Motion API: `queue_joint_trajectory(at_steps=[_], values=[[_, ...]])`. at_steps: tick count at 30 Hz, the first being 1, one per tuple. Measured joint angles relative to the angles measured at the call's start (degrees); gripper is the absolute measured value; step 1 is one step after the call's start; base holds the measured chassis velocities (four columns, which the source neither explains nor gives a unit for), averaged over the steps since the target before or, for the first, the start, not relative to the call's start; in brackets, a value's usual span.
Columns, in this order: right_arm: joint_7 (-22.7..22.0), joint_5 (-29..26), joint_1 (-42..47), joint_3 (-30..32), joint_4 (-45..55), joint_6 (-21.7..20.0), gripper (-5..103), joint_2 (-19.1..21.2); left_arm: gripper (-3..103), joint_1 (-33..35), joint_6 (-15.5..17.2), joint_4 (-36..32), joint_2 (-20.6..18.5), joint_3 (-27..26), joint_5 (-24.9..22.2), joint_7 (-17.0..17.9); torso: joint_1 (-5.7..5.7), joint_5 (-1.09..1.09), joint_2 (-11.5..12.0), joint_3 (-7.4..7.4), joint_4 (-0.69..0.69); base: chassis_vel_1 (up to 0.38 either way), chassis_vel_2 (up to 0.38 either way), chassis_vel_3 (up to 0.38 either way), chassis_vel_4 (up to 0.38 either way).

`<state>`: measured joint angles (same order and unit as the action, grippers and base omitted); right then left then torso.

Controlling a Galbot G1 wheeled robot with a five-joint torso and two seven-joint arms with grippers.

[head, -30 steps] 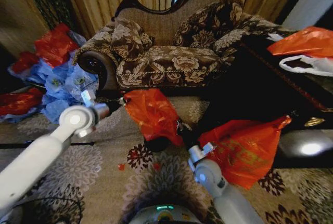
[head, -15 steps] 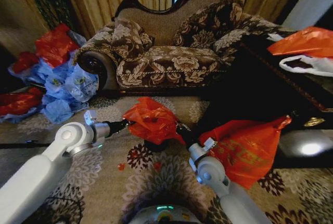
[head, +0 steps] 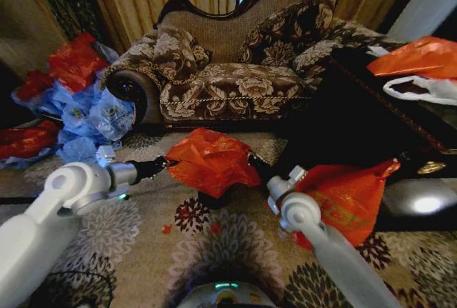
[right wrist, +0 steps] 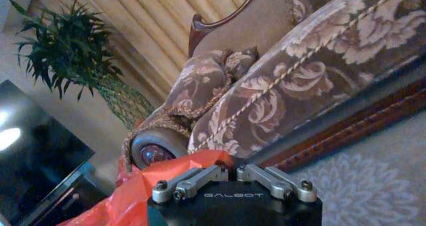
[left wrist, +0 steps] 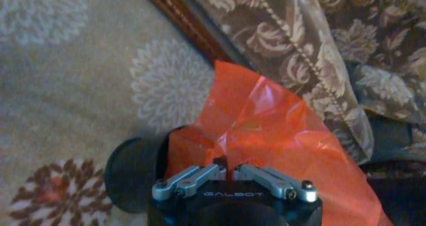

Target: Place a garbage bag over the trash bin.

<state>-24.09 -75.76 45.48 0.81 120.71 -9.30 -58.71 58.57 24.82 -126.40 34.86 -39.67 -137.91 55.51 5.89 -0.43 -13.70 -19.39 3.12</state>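
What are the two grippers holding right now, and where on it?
Both hold the garbage bag above the trash bin: left gripper at its left edge, right gripper at its right edge.

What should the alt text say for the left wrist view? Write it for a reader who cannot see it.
The left gripper is shut on a thin, crinkly red-orange plastic garbage bag, held over a small black round trash bin on a beige carpet with flower medallions. Beside them runs the dark wooden base of a brown floral-patterned sofa.
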Motion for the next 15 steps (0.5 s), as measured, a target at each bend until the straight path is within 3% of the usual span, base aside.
queue_joint_trajectory(at_steps=[6,9,12,15], values=[[-5.58,-8.00,-8.94,-1.34,-0.91,-5.49,0,1.21,0,-7.19,0.08,0.08,-2.92,3.95,-5.23,1.41,0.00,0.04,0.00,0.00,0.01,0.000,0.000,0.000,0.000],[-7.19,-9.57,-10.36,-1.38,-1.55,-7.65,0,1.55,0,-7.94,0.84,1.29,-2.81,5.87,-5.54,2.31,0.00,0.02,0.00,0.00,0.01,0.000,0.000,0.000,0.000],[-7.83,-9.88,-9.60,-1.69,-2.09,-9.48,0,1.72,0,-6.15,1.68,2.20,-1.42,6.98,-4.53,3.26,0.01,0.02,0.00,0.00,0.00,0.000,0.000,0.000,0.000],[-8.39,-8.60,-6.54,-2.66,-3.20,-10.84,0,0.70,0,-2.94,1.89,2.59,2.39,8.44,-1.09,4.95,-0.01,0.02,0.00,0.00,0.01,0.000,0.000,0.000,0.000]])
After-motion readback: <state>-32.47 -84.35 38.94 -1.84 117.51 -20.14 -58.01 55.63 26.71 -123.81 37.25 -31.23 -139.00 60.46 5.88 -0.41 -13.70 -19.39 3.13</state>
